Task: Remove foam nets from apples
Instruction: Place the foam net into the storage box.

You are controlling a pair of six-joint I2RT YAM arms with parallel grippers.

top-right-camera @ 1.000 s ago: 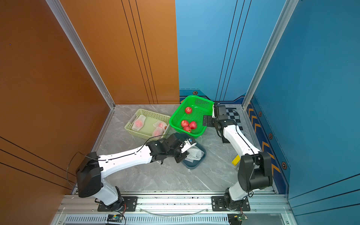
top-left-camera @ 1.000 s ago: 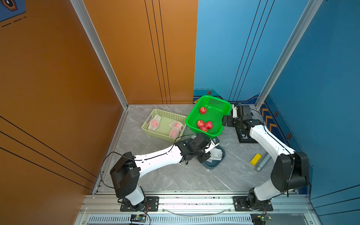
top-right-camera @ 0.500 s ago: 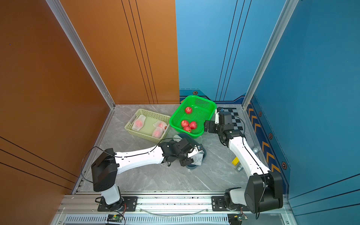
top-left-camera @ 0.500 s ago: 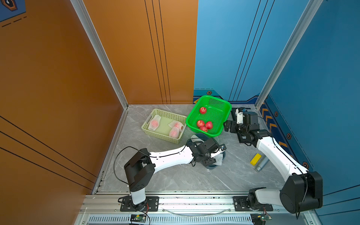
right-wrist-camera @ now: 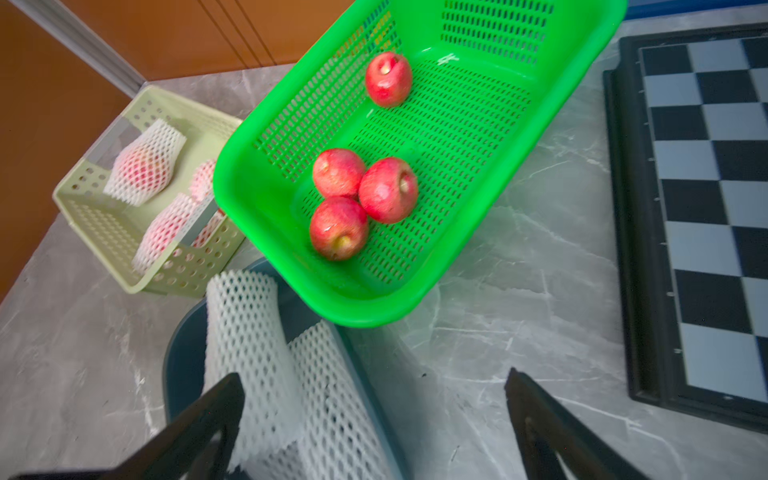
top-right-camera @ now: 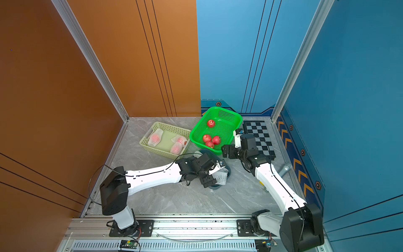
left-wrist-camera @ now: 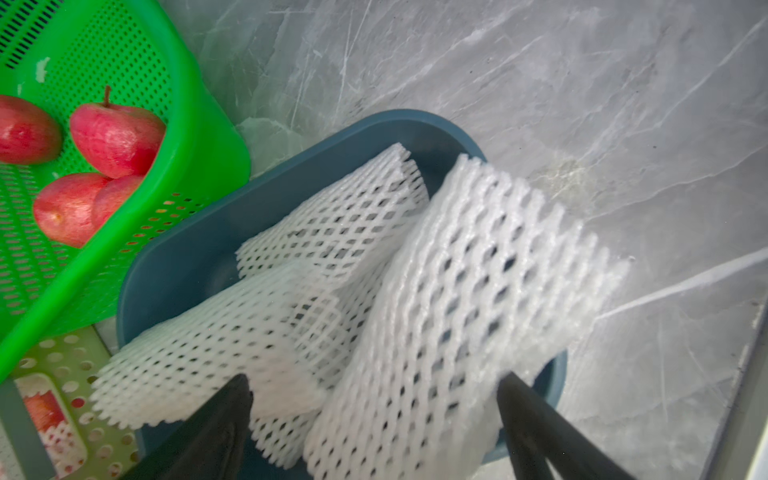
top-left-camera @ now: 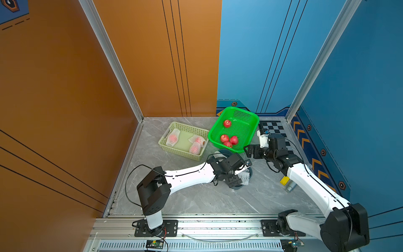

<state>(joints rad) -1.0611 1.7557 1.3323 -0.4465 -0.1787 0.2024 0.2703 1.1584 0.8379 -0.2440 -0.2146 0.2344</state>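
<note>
Nets [left-wrist-camera: 332,249] lie in blue bin [left-wrist-camera: 187,257], apples [right-wrist-camera: 338,172] in green basket [right-wrist-camera: 245,195]; both end effectors [left-wrist-camera: 374,382] [right-wrist-camera: 374,374] gape wide.

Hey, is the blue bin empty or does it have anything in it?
Not empty: the blue bin holds several loose white foam nets, one reaching over its rim.

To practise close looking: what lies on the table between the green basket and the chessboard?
Nothing: bare grey marble tabletop separates the green basket and the chessboard, shown in the right wrist view.
</note>
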